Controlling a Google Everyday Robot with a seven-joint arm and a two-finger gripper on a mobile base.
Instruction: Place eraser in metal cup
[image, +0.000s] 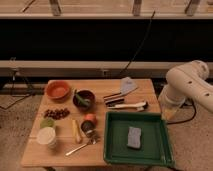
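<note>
The eraser (113, 98), a flat striped block, lies on the wooden table (145, 90) right of centre, just behind a long white-handled tool (128, 105). The metal cup (88, 129), small and dark, stands near the table's middle front, just in front of a small orange object (90, 119). The white arm (186, 82) shows, raised beside the table's right edge. My gripper is in view, hanging below the arm.
A green tray (112, 150) at front right holds a grey-blue sponge (134, 136). An orange bowl (57, 90), a dark brown bowl (83, 99), a pale cream cup (47, 136), a spoon (82, 146) and a grey object (127, 85) share the table.
</note>
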